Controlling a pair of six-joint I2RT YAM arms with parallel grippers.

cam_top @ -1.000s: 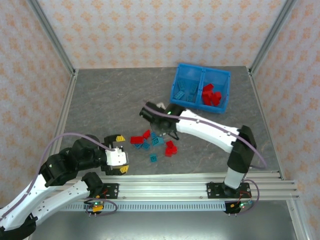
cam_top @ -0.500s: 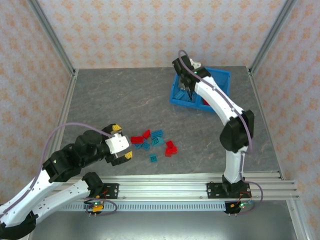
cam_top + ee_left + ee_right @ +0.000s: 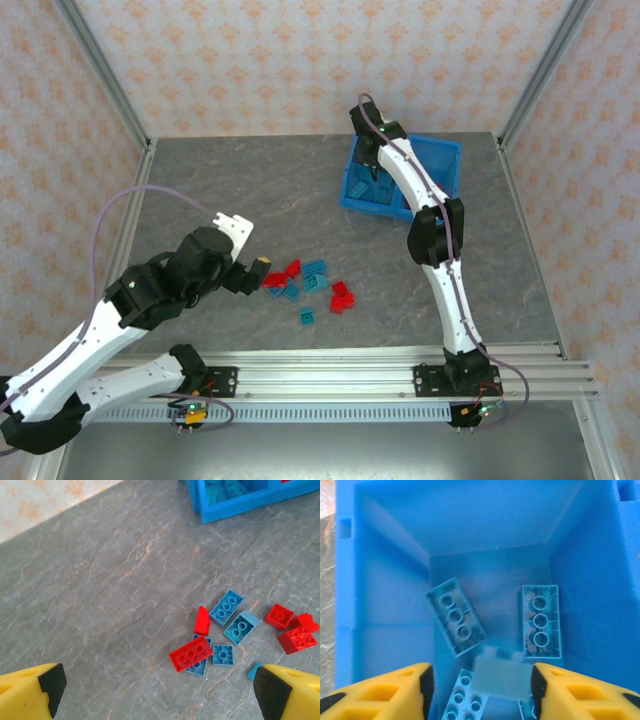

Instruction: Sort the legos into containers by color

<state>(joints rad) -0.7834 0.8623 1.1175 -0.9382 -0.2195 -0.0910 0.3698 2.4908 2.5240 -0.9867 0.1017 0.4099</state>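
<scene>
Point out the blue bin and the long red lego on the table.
blue bin (image 3: 365, 203), top external view, near wall.
long red lego (image 3: 191, 653), left wrist view, studded top.

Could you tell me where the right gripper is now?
In the top view, the right gripper hangs over the left compartment of the blue bin far across the table, above teal bricks.

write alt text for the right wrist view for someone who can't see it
The right gripper, its yellow fingers apart, hangs over one compartment of the blue bin, with a blurred teal brick in the gap between the fingers. Other teal bricks lie on the compartment floor below.
</scene>
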